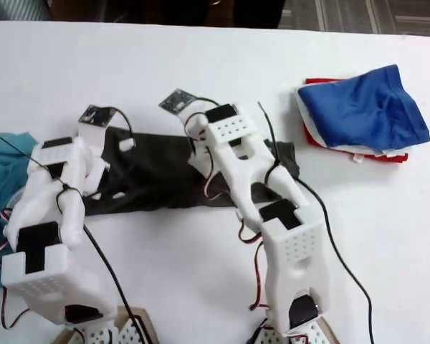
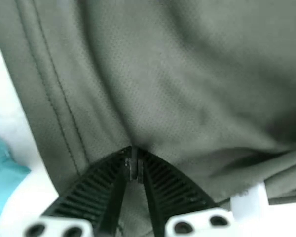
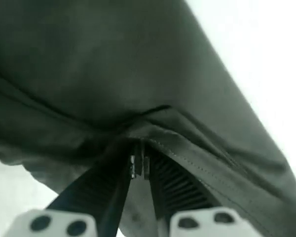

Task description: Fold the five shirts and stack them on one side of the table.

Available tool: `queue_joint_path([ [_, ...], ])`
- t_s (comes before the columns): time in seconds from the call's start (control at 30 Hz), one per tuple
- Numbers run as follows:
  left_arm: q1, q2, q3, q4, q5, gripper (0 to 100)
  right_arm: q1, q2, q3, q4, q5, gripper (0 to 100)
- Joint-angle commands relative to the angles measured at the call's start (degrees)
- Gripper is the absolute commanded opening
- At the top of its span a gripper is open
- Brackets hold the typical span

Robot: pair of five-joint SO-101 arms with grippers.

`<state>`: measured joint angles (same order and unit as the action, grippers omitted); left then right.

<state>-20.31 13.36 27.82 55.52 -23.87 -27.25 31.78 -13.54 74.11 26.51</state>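
Grey mesh of the dark shirt [image 1: 158, 179] lay stretched across the table [image 1: 201, 57]. You had your left gripper [image 2: 134, 165] clenched at its left end and right gripper [image 3: 139, 165] clenched over its middle, likely to lift a fold. The folded stack [image 1: 358, 111] waited close by.

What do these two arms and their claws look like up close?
Both the left arm and the right arm are chunky white plastic shells with black motor blocks at the joints and panels dotted with small holes. Thin red, black and white wires loop alongside. The left claw and the right claw have black ribbed fingers tapering to a tip, on white mounts.
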Motion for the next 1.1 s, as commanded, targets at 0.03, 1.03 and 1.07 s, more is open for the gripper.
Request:
queue_joint_path([
  [0.03, -0.35, 0.00, 0.22, -2.55, -0.09, 3, 1.45, -9.45, -2.55, 4.09, -0.62, 2.0],
  [1.03, -0.35, 0.00, 0.22, -2.55, -0.09, 3, 22.90, -28.70, 35.43, -2.77, 12.13, 2.0],
  [1.07, -0.35, 0.00, 0.22, -2.55, -0.09, 3, 22.37, -30.11, 35.34, -2.24, 12.13, 2.0],
])
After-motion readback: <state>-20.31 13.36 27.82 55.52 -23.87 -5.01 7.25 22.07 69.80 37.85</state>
